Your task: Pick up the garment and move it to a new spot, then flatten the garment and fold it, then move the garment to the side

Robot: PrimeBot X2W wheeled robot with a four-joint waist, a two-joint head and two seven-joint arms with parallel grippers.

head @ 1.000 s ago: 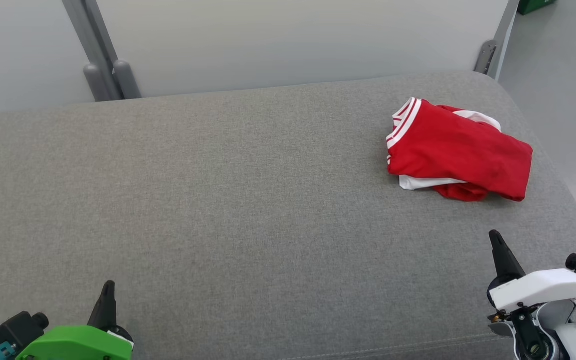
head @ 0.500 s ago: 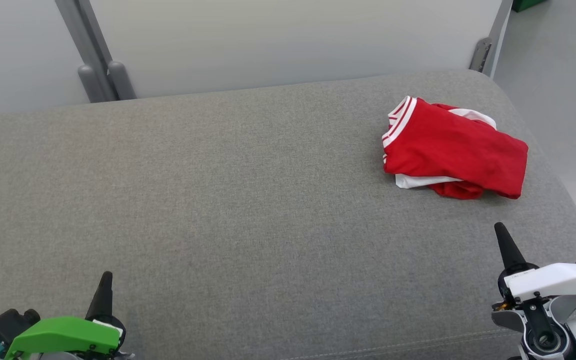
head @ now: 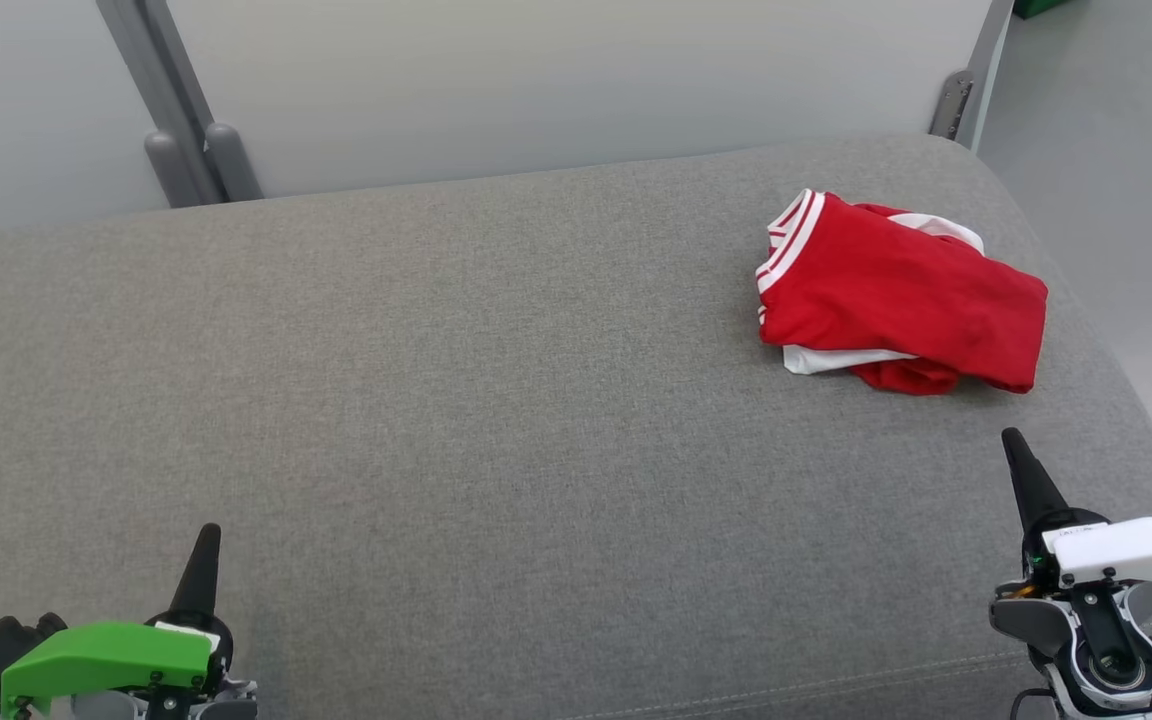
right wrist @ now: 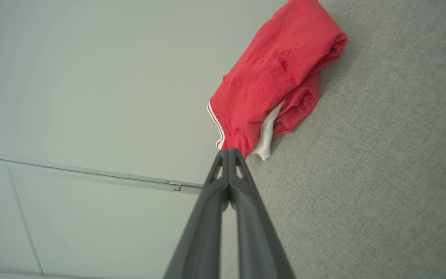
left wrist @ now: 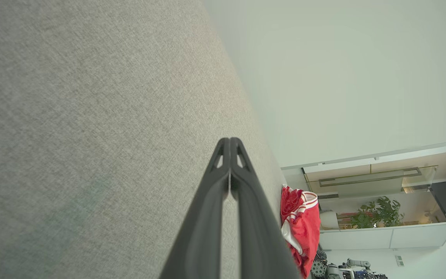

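The garment [head: 901, 300] is a red jersey with white parts and striped trim, lying folded in a loose bundle at the far right of the grey cushion [head: 456, 400]. It also shows in the right wrist view [right wrist: 277, 81] and the left wrist view [left wrist: 302, 232]. My right gripper [head: 1014, 442] is shut and empty, a short way in front of the garment, apart from it. My left gripper [head: 209, 535] is shut and empty at the near left, far from the garment. Each wrist view shows its own fingers pressed together, the left gripper [left wrist: 230, 141] and the right gripper [right wrist: 228, 152].
A pale wall panel [head: 576, 90] with grey posts [head: 186, 160] stands behind the cushion. The cushion's right edge drops to the floor [head: 1126, 180] just past the garment. A stitched seam [head: 786, 692] runs along the near edge.
The head camera has shifted, so the whole scene sits slightly left and up. Both grippers stay shut; the right fingertip stands a little higher in view, the left one too.
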